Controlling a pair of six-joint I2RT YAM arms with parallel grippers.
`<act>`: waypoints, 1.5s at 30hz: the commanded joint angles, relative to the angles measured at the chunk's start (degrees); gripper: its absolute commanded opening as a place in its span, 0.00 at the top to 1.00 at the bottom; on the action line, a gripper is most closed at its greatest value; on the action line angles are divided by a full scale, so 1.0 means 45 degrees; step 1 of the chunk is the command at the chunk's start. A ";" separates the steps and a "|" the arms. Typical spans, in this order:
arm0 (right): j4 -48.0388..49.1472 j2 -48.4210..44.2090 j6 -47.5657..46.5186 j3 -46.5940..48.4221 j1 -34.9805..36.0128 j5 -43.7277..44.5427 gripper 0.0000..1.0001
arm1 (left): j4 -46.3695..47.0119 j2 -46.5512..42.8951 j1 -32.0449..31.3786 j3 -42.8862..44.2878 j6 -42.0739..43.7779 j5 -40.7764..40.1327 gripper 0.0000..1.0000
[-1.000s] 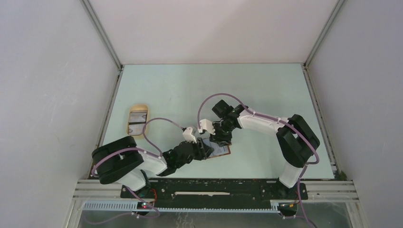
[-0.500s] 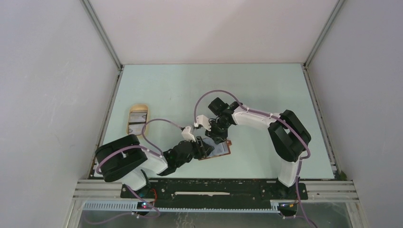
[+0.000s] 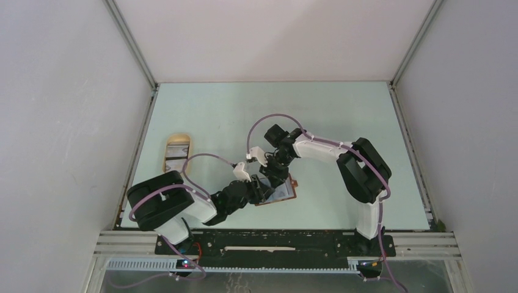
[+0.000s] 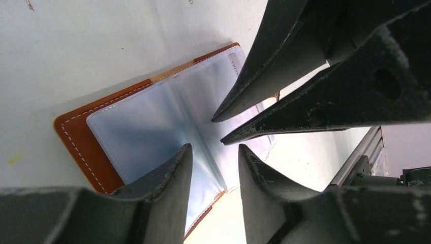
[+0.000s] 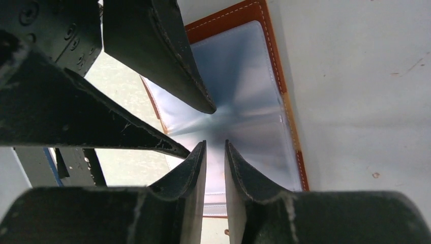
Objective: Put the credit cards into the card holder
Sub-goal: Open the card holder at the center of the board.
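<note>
The card holder [image 3: 286,191] lies open on the table, reddish-brown leather [image 4: 84,142] with clear plastic sleeves [image 5: 244,86] facing up. My left gripper [image 4: 214,152] hovers over the sleeves, open, and a sleeve fold shows in the gap between its fingers. My right gripper [image 5: 215,145] comes in from the opposite side with its tips over the sleeves' middle. Its jaws stand only a narrow gap apart, with nothing seen pinched. The two grippers' fingertips nearly meet over the holder [image 3: 267,183]. The credit cards [image 3: 176,157] lie in a tray at the left, away from both grippers.
The beige oval tray [image 3: 178,138] sits near the table's left edge. Aluminium frame rails and grey walls bound the table on the left, right and back. Both arms cross the near centre of the table, with purple cables looping above them.
My right arm has swung left and closer to the holder, and its jaws have narrowed. The left gripper has stayed over the holder, which has not moved.
</note>
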 commanded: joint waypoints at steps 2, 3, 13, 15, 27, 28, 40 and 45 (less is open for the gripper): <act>-0.0412 0.0179 0.0521 0.0555 -0.0005 -0.1048 0.73 | -0.0820 0.0244 -0.0026 0.0059 0.0427 0.0219 0.59; -0.0437 0.0164 0.0558 0.0578 -0.0044 -0.1163 0.73 | -0.0903 0.0242 -0.0017 0.0092 0.0423 0.0198 0.59; -0.0485 -0.0480 0.0790 0.0615 -0.0552 -0.2019 0.71 | -0.1101 0.0575 -0.0016 0.0285 0.0422 0.0178 0.62; -0.0565 -0.0730 0.0696 0.0617 -0.0700 -0.2022 0.71 | -0.1101 0.0601 -0.0016 0.0284 0.0422 0.0168 0.62; -0.0502 -0.1119 0.0331 0.0220 -0.1009 0.0163 0.58 | -0.0995 0.0388 -0.0016 0.0266 0.0564 0.0308 0.63; -0.0415 -0.1038 0.0386 0.0207 -0.0975 0.0371 0.56 | -0.0959 0.0387 -0.0016 0.0251 0.0559 0.0333 0.63; -0.0016 -0.0141 0.0931 0.0217 -0.0680 0.1361 0.51 | -0.0503 0.0581 -0.0016 0.0170 0.0588 0.0540 0.63; -0.0031 0.0080 0.0983 0.0220 -0.0582 0.1355 0.52 | -0.0411 0.0601 0.0003 0.0146 0.0578 0.0542 0.63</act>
